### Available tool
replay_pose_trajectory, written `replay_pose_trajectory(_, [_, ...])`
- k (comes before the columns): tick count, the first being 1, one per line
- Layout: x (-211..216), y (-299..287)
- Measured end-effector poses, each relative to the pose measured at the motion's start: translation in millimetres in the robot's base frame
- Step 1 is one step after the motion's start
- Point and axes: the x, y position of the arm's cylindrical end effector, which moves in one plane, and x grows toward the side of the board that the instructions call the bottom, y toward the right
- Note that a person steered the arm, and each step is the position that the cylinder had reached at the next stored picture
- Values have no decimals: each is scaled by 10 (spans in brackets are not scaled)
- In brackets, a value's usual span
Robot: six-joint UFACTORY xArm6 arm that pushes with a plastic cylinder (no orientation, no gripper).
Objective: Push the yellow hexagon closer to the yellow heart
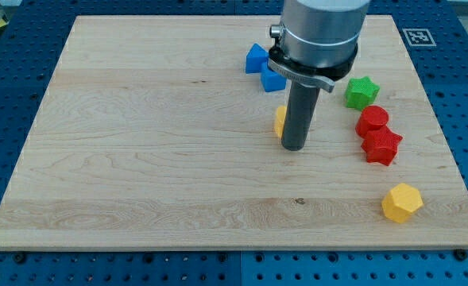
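While my tip (pixel 294 148) sits down on the bench (pixel 138 159) a bit right of center, it's right up against a yellow block (pixel 280 121) at its 10 o'clock, mostly hidden behind the rod, so can't really tell the shape. No end effector with jaws here, just the plain rod, so nothing spread or pinching. Yellow hexagon (pixel 401 202) is way off at about 4 o'clock from my tip, near the bench's lower right corner. Two blue blocks (pixel 264 68) sit at 12 o'clock, partly under the arm. Green star (pixel 361 92) is at 2 o'clock, with two red blocks (pixel 377 134) just below it, touching each other.
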Motion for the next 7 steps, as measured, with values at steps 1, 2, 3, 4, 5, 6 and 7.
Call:
replay_pose_trajectory(1, [-182,-20])
replay_pose_trajectory(2, [-380,-24])
replay_pose_trajectory(3, [80,-22])
replay_pose_trajectory(4, [684,192])
replay_pose_trajectory(5, [961,495])
replay_pose_trajectory(6, [1271,738])
replay_pose_trajectory(7, [1382,806])
